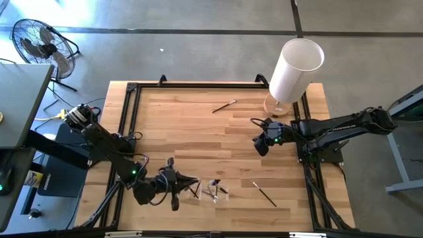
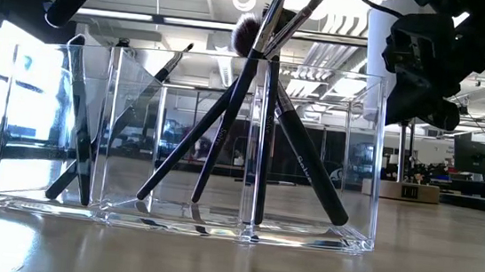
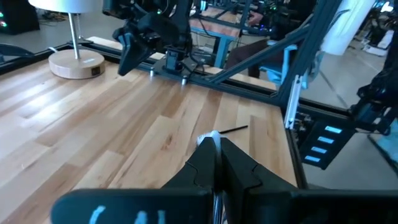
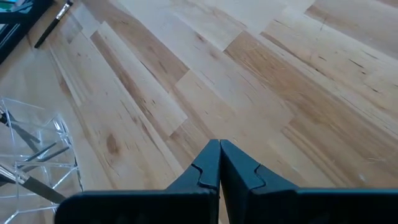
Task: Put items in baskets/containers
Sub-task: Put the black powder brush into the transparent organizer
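Note:
The clear holder [image 1: 210, 192] stands near the table's near edge and fills the low view [image 2: 188, 149]. Several dark-handled brushes [image 2: 226, 125] lean inside it, tips up. One loose brush [image 1: 225, 106] lies flat toward the far edge. Another [image 1: 265, 194] lies right of the holder and shows ahead of my left fingers [image 3: 233, 129]. My left gripper [image 1: 188, 181] hovers just left of the holder, shut [image 3: 217, 146]. My right gripper [image 1: 260, 142] waits mid-table on the right, shut [image 4: 219, 146], above bare wood, with the holder's corner [image 4: 31, 162] in its view.
A tall white cylinder on a round wooden base [image 1: 291, 69] stands at the far right corner. Black rails [image 1: 129, 125] frame the tabletop. A fan [image 1: 39, 46] stands on the floor beyond the left side. Bare wood lies between the two grippers.

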